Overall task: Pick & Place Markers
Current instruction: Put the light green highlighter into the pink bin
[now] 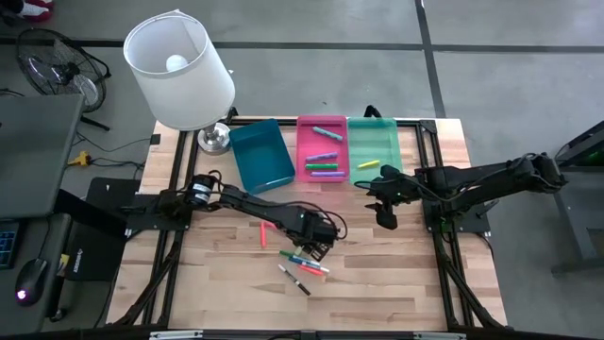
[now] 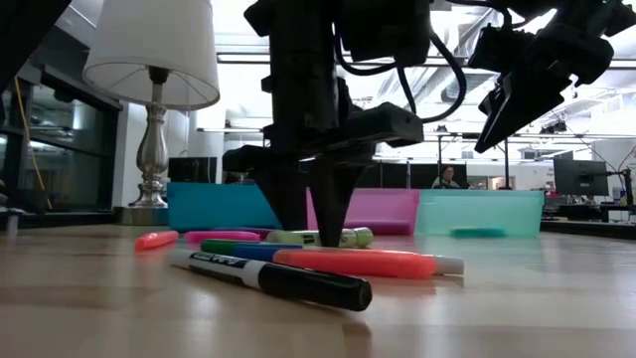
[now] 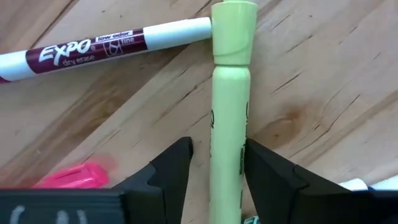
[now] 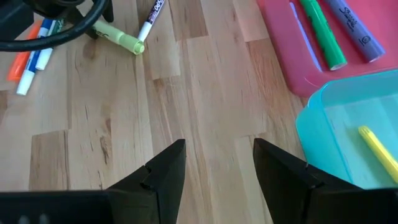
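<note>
Several markers (image 1: 304, 259) lie loose on the wooden table near its middle. One of them is a light green marker (image 3: 229, 124), lying flat. My left gripper (image 3: 217, 152) points straight down over it, open, with one finger on each side of its barrel. In the low view the fingertips (image 2: 316, 224) reach down almost to the table. My right gripper (image 4: 217, 162) hangs open over bare wood near the trays (image 1: 387, 219), with nothing between its fingers. More markers lie in the pink tray (image 1: 304, 151), and a yellow one (image 1: 368, 163) lies in the green tray (image 1: 389, 149). My left gripper comes from above, its fingers standing across the light green marker's barrel (image 3: 230, 168). One finger (image 3: 261, 168) sits right at the barrel's side, and I cannot tell whether it touches. The other finger (image 3: 174, 168) stands a little apart. The marker lies flat on the table.
A white Expo marker (image 3: 93, 46) touches the green marker's cap end, and a pink marker (image 3: 74, 176) lies close beside the fingers. An orange marker (image 1: 262, 233) and a black one (image 1: 294, 280) lie apart. A blue tray (image 1: 262, 156) and a lamp (image 1: 179, 71) stand at the far side.
</note>
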{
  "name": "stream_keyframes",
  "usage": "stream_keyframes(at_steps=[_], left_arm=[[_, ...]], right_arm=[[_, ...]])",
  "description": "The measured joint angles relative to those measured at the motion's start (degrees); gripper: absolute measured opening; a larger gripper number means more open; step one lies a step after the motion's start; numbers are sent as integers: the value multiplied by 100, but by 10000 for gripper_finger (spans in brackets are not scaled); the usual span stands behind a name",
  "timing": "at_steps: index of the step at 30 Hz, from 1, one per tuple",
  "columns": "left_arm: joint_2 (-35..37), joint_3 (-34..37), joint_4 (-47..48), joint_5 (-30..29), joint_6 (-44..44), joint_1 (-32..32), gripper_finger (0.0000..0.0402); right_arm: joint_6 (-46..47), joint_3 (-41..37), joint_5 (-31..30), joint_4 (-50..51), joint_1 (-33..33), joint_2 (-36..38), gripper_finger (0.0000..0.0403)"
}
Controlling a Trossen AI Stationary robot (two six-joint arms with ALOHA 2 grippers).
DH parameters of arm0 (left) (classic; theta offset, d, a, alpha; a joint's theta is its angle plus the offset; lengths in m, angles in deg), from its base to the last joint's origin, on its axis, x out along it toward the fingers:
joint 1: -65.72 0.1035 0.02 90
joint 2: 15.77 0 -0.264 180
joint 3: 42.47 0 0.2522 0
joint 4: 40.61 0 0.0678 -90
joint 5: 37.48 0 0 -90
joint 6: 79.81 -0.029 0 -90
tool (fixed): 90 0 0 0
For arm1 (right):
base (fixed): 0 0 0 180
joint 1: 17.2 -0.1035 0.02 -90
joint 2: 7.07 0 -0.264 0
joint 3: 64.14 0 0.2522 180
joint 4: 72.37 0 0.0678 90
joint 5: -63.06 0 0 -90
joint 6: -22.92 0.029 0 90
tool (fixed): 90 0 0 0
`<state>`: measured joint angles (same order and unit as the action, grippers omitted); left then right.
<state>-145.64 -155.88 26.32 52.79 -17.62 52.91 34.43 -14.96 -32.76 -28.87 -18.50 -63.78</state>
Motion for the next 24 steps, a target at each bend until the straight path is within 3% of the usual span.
stream_keyframes(at_steps=[8, 18, 24], left_arm=[[-6, 14, 33, 40, -3, -16, 59], [-10, -66, 73, -204, -509, -37, 56], [-117, -922, 771, -867, -1000, -56, 56]], right_arm=[[0, 0, 2, 1, 0, 0, 177], [0, 0, 19, 1, 0, 0, 177], [8, 0, 41, -25, 0, 0, 177]])
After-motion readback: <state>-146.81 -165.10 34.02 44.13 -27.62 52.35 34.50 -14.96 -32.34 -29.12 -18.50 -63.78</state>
